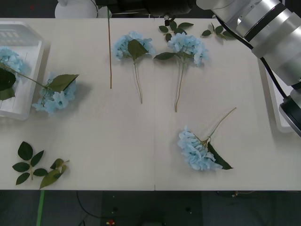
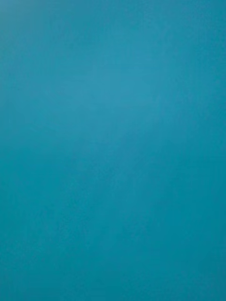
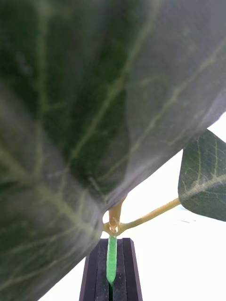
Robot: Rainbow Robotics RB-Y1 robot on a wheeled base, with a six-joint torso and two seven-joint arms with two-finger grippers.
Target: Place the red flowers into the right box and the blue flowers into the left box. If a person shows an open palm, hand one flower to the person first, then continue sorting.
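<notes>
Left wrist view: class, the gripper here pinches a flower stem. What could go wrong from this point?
1. The left gripper is shut on just the thin stem, so the flower might swivel or slip.
2. Big leaves block its camera, which may hide the drop spot.
3. One blue flower hangs over the rim of the left box; a new placement could knock it out.

text: none readable | labels: none | brands: none | numbers: none
</notes>
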